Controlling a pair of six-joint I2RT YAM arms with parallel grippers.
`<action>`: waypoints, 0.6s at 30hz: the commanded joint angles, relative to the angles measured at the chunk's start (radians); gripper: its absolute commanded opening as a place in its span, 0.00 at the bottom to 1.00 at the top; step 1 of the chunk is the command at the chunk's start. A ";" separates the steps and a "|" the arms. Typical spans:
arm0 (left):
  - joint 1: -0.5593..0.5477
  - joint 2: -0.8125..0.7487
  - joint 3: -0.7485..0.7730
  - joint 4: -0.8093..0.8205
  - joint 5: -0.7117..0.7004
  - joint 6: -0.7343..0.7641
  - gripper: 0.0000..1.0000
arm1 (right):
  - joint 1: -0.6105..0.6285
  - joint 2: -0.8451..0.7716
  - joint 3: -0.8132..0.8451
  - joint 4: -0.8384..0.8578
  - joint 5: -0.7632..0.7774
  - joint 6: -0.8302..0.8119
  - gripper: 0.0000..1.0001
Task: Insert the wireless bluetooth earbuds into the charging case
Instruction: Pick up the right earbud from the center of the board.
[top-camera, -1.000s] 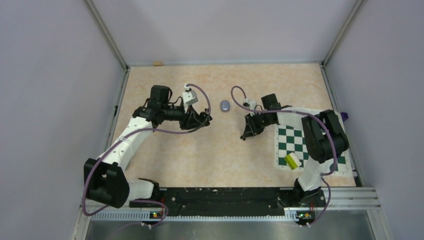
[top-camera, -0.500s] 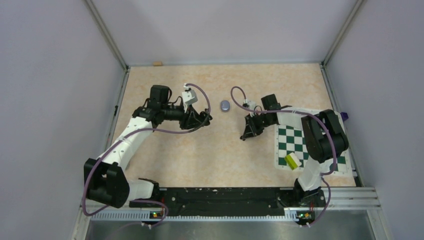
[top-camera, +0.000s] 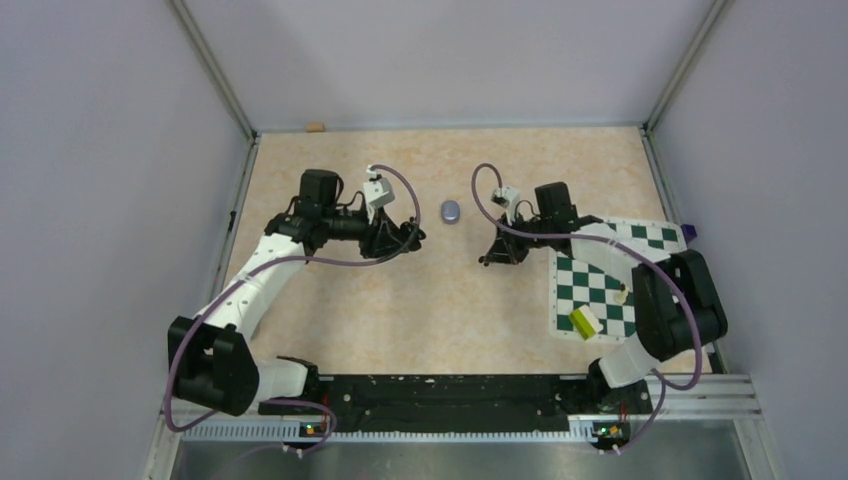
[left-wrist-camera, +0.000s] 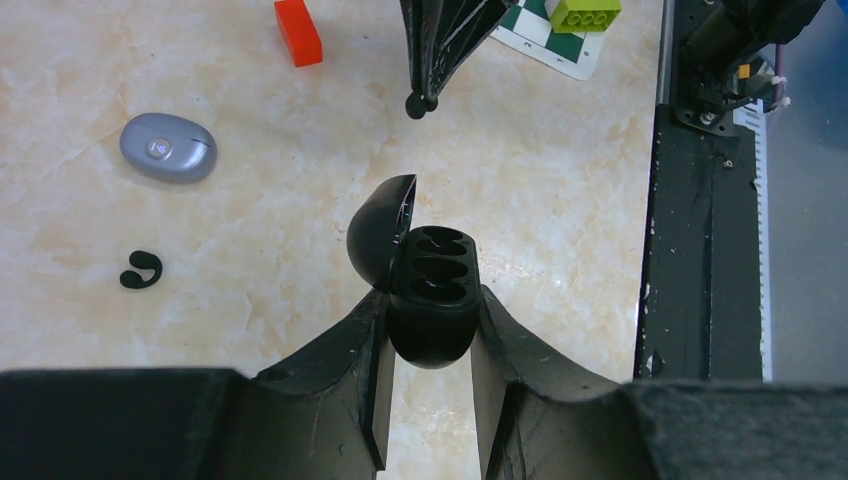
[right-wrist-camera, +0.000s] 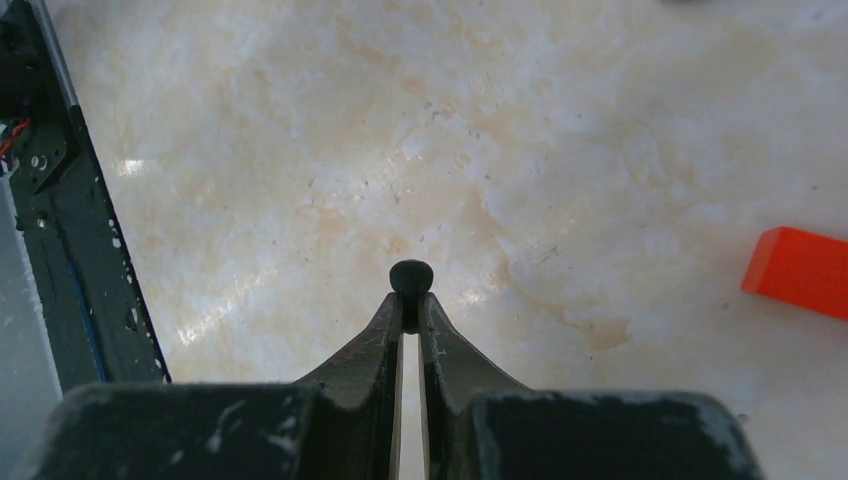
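Left gripper (left-wrist-camera: 432, 303) clamps the open charging case (left-wrist-camera: 430, 272); right gripper (right-wrist-camera: 412, 305) pinches, seemingly, a black earbud (right-wrist-camera: 411, 275).

Lab test cell: plain walls (top-camera: 100, 150), aluminium frame (top-camera: 213, 68), marbled tabletop (top-camera: 440, 300).

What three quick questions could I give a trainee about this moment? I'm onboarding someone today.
1. True or false: the black charging case in the left gripper has its lid open.
2. The right gripper pinches: A red block, B black earbud, C green brick?
3. Fill in: the lilac-grey case has its lid ____.
Key: 1 true; 2 B; 3 closed.
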 joint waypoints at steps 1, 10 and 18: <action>0.005 -0.003 -0.002 0.075 0.034 -0.049 0.00 | 0.015 -0.147 -0.035 0.129 -0.018 -0.003 0.06; 0.005 0.024 0.136 0.034 -0.030 -0.021 0.00 | 0.016 -0.398 -0.018 0.237 -0.011 0.053 0.03; 0.004 0.027 0.270 0.183 0.042 -0.174 0.00 | 0.016 -0.501 0.175 0.296 -0.028 0.109 0.03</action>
